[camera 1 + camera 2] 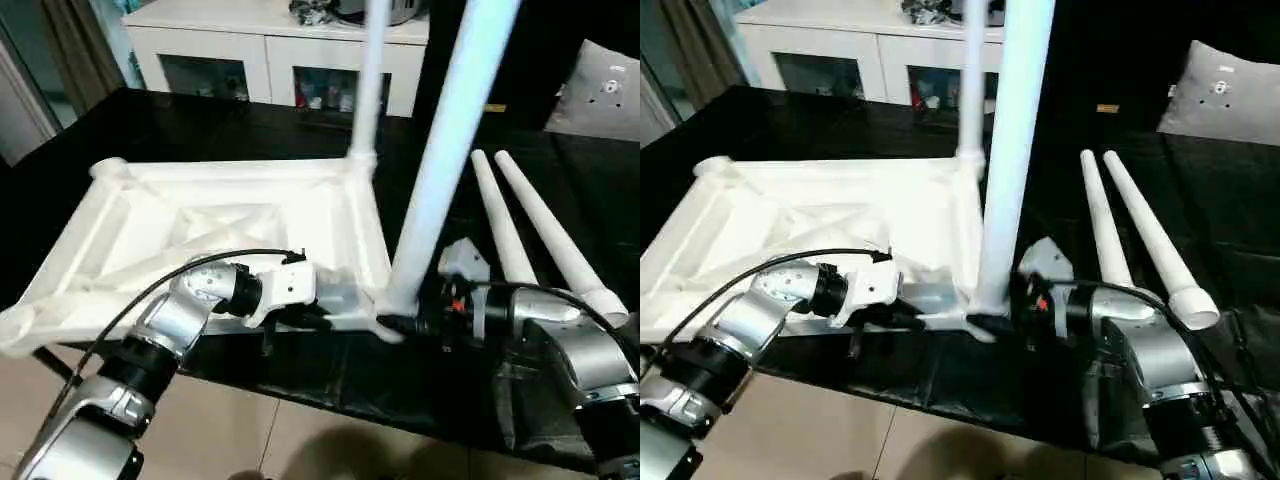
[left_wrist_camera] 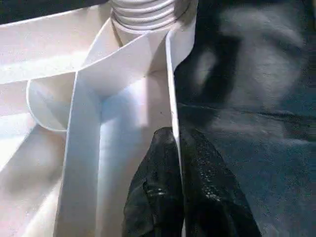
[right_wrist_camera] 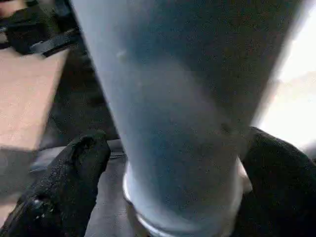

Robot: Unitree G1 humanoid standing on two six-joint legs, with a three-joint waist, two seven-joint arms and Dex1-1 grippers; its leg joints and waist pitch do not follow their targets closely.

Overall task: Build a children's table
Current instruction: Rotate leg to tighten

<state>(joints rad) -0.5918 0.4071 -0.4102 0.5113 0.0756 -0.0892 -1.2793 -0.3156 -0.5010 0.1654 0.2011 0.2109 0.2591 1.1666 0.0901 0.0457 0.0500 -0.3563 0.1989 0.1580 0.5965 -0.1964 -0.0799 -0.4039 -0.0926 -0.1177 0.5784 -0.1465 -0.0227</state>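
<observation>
Left pincer (image 2: 178,148) pinches the upturned white ribbed plastic tabletop's rim (image 2: 170,89); right pincer (image 3: 168,168) gapes around the seated tall white tapered leg (image 1: 440,150). Third leg probably next.

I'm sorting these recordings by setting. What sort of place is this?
Probably a living or dining room in a home: a white cabinet with glass doors stands behind the dark table, a grey cushion lies at the right, and the floor is tiled.

No readable text, label, brand, number or sign found on any surface in these views.
</observation>
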